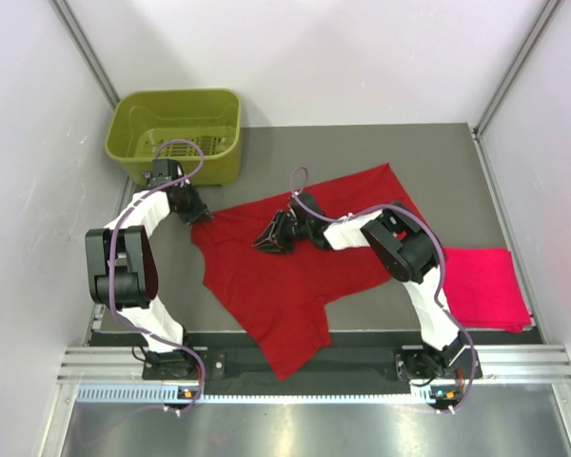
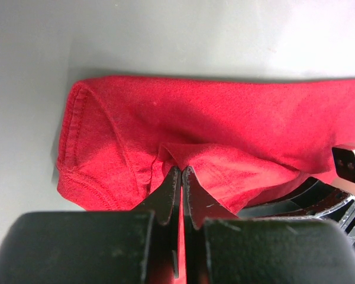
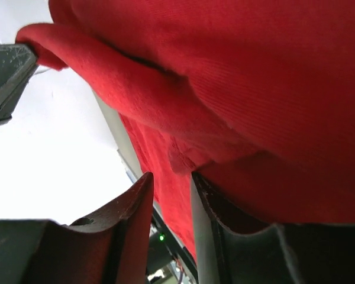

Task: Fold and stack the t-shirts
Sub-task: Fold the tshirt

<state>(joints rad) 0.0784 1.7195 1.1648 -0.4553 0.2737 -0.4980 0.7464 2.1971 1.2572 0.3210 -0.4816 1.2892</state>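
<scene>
Where the left jaws meet, they are pressed tight together on a small pinched ridge of the deep red, plain soft cloth t-shirt [image 2: 225, 130], close to a stitched sleeve hem lying flat on the grey bench [image 1: 409, 152]. The right jaws stand only a narrow slot apart, with a fold of the same cloth still loose in that slot and the rest bulging above them. From above, the left jaws sit at the shirt's far-left sleeve corner and the right jaws near its middle. The shirt is spread crumpled across the bench's centre, 1 corner reaching over the near edge. The brighter pinkish-red t-shirt [image 1: 485, 286] lies folded into 1 flat rectangle at the bench's right edge, apart from both jaws. 1 olive-green plastic basket [image 1: 176, 133] stands at the far-left corner.
</scene>
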